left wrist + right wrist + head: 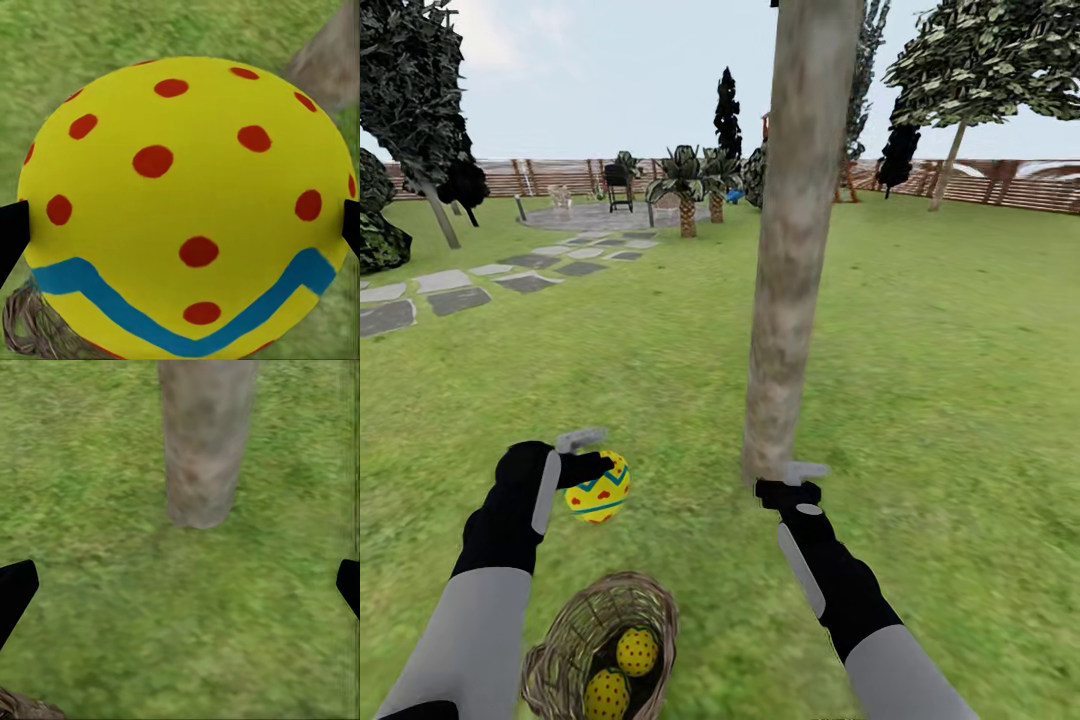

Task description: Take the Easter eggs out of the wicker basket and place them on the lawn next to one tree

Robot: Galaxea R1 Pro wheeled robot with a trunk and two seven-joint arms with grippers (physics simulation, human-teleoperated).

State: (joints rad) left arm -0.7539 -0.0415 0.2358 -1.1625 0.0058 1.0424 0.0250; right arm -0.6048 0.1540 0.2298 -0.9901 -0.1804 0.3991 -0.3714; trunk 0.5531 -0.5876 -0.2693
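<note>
**one egg up, two in the basket**

left gripper (592,468) is clamped on a smooth yellow egg (598,488) with red dots and a blue zigzag, up over the grass. right gripper (792,484) is spread wide, holding nothing, near the rough pale trunk (800,240). two eggs (636,651) (606,694) sit in the woven wicker basket (565,650). open lawn (960,400) all round.

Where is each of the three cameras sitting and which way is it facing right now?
Head view: on the robot's head, looking forward and down over both arms, tree trunk, wicker basket.
Left wrist view: on the left arm, facing the egg in the left gripper; black fingertips show.
Right wrist view: on the right arm, facing lawn and trunk base; right gripper open.
Shared: trunk, lawn, basket.
</note>
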